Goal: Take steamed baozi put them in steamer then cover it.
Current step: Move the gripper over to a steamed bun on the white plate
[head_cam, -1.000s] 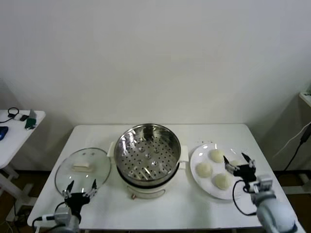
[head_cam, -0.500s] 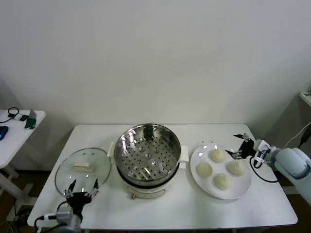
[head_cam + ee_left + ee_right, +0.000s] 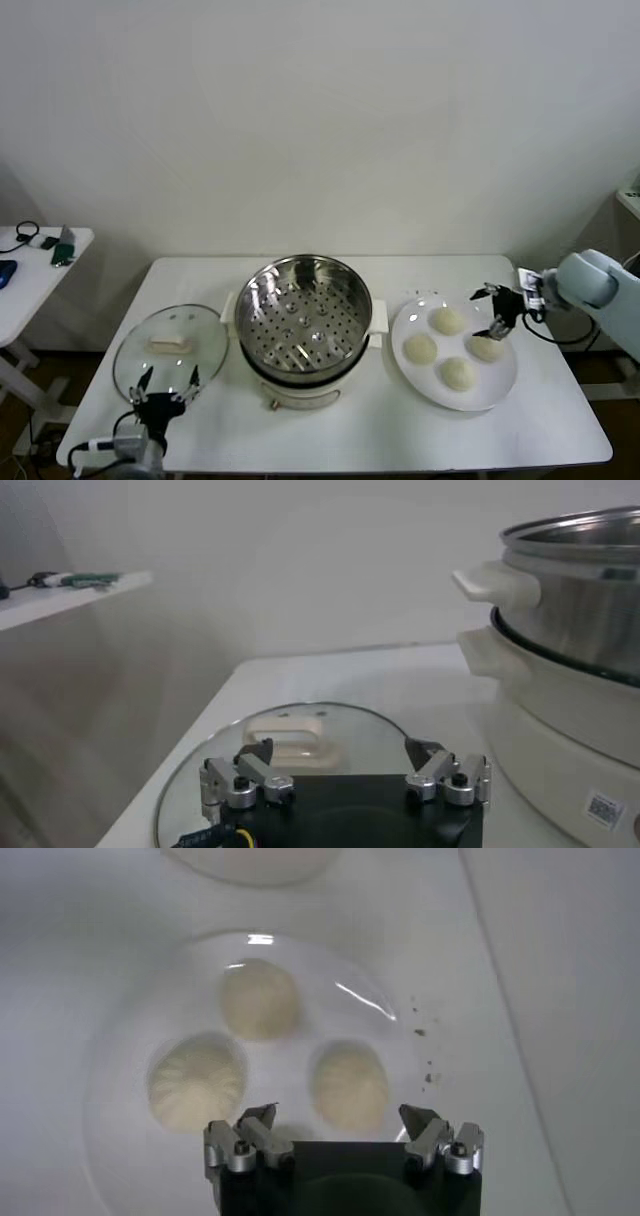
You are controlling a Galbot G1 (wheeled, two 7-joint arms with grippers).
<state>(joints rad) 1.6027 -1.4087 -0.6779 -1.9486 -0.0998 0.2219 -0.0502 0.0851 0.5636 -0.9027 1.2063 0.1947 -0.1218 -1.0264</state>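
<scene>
The right claw hangs spread and empty over the 3 o'clock rim of the white plate, its arm reaching in from the right edge of the table. The nearest bun lies just below and slightly toward 6 o'clock of the fingertips, so the coming move looks like a short drop onto it. The buns are round with no long axis, so any closing direction should do. In the right wrist view that same bun sits mostly hidden beneath the open jaws, a little off centre between them. Three more buns lie on the plate: one at 12 o'clock, one at 9 o'clock and one at 6 o'clock, each close to its neighbours, which may crowd the fingers.

The steamer stands mid-table, at 9 o'clock from the plate, its basket empty; nothing stands between plate and basket. The right arm is far nearer the buns.

The left claw waits spread and empty at the near edge of the glass lid, which lies flat on the table at 9 o'clock from the steamer
</scene>
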